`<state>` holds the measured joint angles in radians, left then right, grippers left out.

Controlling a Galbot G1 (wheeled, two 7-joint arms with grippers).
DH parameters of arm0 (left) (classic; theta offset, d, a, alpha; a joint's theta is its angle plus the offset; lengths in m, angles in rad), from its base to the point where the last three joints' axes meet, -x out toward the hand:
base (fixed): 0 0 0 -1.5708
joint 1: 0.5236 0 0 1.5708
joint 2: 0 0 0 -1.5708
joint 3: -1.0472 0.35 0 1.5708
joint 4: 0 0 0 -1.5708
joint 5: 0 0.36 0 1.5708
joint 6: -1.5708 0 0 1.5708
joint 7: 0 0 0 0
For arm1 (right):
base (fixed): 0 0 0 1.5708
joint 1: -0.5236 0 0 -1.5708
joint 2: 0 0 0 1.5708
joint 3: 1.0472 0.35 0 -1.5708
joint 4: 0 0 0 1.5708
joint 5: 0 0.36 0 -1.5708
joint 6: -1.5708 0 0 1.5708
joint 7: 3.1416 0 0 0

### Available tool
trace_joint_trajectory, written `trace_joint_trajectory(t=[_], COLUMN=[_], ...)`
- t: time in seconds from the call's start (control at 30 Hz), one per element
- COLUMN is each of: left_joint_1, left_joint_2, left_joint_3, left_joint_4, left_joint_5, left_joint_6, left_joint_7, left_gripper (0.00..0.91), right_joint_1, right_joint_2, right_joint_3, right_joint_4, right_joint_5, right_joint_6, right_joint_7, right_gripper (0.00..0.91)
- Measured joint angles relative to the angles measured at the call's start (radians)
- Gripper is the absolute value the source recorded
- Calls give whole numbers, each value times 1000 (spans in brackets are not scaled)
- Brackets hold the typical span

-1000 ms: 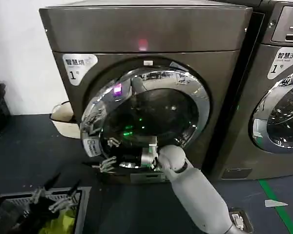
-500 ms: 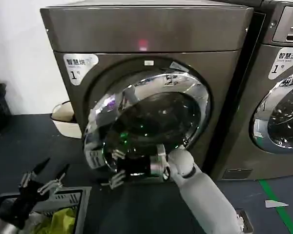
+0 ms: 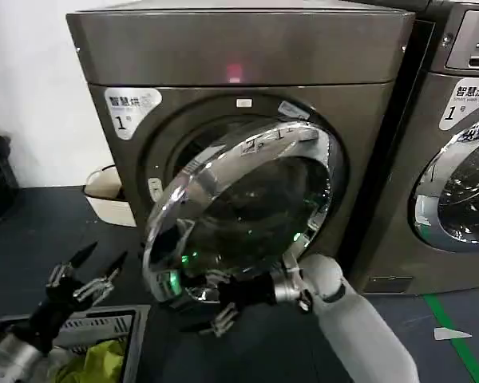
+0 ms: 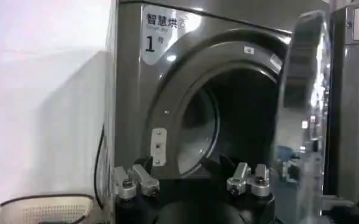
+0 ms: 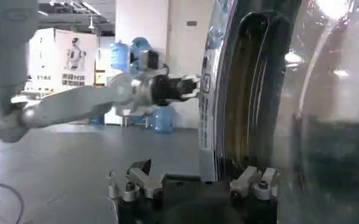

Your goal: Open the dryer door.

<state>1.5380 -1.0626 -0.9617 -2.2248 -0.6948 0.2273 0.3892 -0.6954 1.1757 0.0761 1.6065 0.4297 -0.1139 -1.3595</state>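
Beside one ajar dryer door point(image 3: 239, 211), two claws.

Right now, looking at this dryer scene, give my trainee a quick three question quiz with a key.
1. True or false: the dryer door is fully shut against the dryer.
2. Which end effector is at the door's lower edge? A) left B) right C) both
3. Fill in: the left end effector hovers with its fingers ____ above the basket on the floor.

Key:
1. False. The door has swung partly out, and the left wrist view shows the dark drum opening behind it.
2. B. The right end effector sits under the door's lower rim; the left is well off to the side.
3. Open.
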Motion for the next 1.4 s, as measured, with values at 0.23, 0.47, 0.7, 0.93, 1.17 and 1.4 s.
trace_joint_trajectory(t=[0.23,0.47,0.7,0.93,1.17,1.4], left_joint_1=[-72,-161,-272,-400,-451,-468], left_joint_2=[84,193,285,350,363,364], left_joint_3=[39,105,225,386,508,575], left_joint_4=[51,89,128,185,190,177], left_joint_5=[-60,-154,-192,-199,-190,-183], left_joint_6=[0,5,-5,-35,-33,-34], left_joint_7=[1,2,27,96,144,170], left_gripper=[907,907,907,907,907,907], right_joint_1=[-20,-37,-62,-122,-206,-319], right_joint_2=[-32,-53,-76,-120,-137,-115], right_joint_3=[18,41,83,164,307,491], right_joint_4=[13,9,12,36,60,90], right_joint_5=[5,1,5,20,35,13], right_joint_6=[9,18,32,45,69,93], right_joint_7=[-53,-100,-102,-102,-101,-101], right_gripper=[907,907,907,907,907,907])
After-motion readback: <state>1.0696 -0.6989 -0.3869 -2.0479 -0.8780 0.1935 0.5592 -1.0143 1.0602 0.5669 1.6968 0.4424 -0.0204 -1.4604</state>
